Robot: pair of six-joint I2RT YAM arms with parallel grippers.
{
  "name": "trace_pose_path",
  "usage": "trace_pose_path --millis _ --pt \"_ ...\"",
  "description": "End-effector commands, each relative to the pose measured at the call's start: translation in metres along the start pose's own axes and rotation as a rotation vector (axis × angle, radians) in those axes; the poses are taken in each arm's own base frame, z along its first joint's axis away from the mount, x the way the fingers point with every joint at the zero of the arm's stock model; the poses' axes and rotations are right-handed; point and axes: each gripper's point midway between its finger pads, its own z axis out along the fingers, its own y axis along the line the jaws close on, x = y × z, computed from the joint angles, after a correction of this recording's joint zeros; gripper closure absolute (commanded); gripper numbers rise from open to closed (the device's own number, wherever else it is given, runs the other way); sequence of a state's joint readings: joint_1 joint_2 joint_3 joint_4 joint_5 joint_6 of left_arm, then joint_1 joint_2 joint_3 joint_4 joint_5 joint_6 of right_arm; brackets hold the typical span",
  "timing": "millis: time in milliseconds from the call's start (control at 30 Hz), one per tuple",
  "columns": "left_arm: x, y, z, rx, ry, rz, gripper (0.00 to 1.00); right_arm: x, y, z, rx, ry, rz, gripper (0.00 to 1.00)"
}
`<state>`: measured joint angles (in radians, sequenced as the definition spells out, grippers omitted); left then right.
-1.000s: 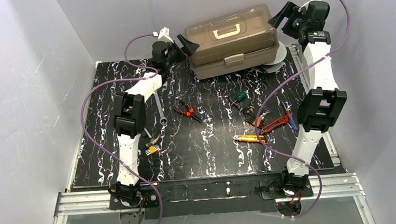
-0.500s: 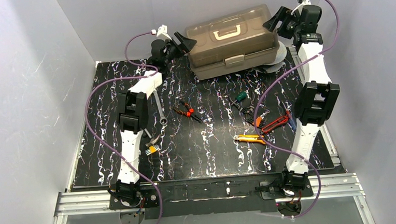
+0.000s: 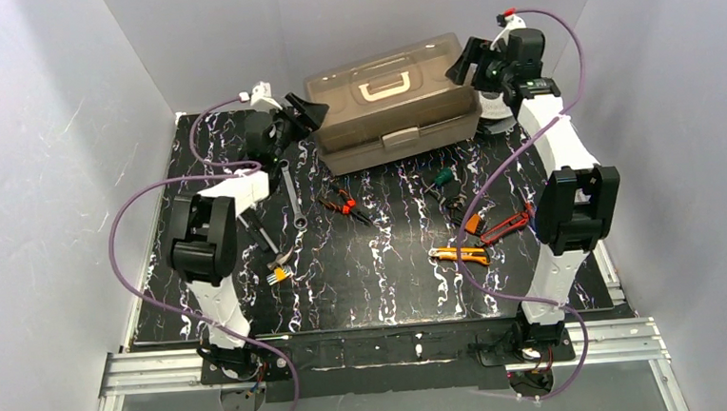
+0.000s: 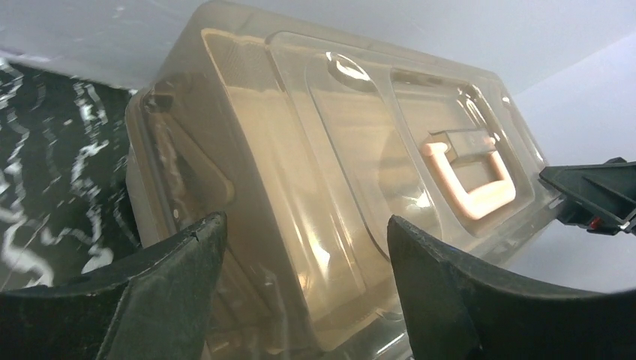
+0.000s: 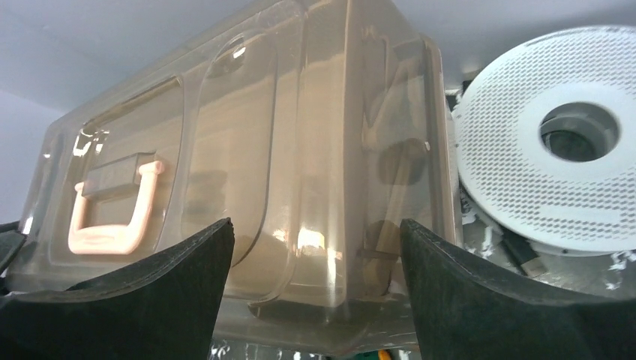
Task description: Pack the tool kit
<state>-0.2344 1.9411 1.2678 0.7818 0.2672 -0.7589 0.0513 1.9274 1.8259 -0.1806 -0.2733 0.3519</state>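
The tan toolbox [image 3: 392,104] with a closed translucent brownish lid and cream handle [image 3: 379,87] stands at the back of the mat. It fills the left wrist view [image 4: 300,187] and the right wrist view [image 5: 285,172]. My left gripper [image 3: 308,111] is open at the box's left end, jaws spread on either side of that end. My right gripper [image 3: 463,63] is open at the box's right end in the same way. Loose tools lie on the mat: orange pliers [image 3: 342,204], a yellow knife [image 3: 458,253], a green-handled screwdriver [image 3: 439,178], a hammer [image 3: 268,242].
A round silver-white spool [image 5: 559,142] lies behind the box's right end, also in the top view [image 3: 495,112]. A wrench [image 3: 292,195], red-handled pliers [image 3: 504,224] and a small yellow-handled tool [image 3: 278,274] lie on the black marbled mat [image 3: 384,290]. Grey walls enclose the table.
The toolbox has shifted left along the back of the mat, off the spool. Both grippers moved left with it, staying at its two ends.
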Motion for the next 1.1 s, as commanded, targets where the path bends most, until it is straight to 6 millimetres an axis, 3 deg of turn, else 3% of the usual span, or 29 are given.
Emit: trace_pose_path --millis 0,133,367,600,767,967,1067 --pt "0.023 -0.083 -0.047 0.207 0.103 0.011 0.25 0.058 0.120 -0.009 -0.331 0.174 0.040 0.15" --pt "0.032 -0.092 -0.083 0.218 0.114 0.019 0.24 0.075 0.127 -0.007 -0.355 0.219 0.071 0.14" --pt "0.074 -0.093 -0.131 0.191 0.211 0.084 0.21 0.099 0.123 0.007 -0.387 0.324 0.116 0.13" --pt "0.100 -0.107 -0.169 0.196 0.286 0.125 0.20 0.106 0.126 0.014 -0.421 0.365 0.151 0.12" --pt "0.140 -0.122 -0.174 0.279 0.405 0.143 0.19 0.100 0.116 0.014 -0.391 0.357 0.143 0.11" --pt "0.176 -0.142 -0.162 0.332 0.483 0.120 0.19 0.067 0.088 -0.001 -0.374 0.300 0.178 0.10" --pt "0.195 -0.157 -0.163 0.360 0.523 0.151 0.19 0.060 0.077 -0.006 -0.379 0.301 0.169 0.09"
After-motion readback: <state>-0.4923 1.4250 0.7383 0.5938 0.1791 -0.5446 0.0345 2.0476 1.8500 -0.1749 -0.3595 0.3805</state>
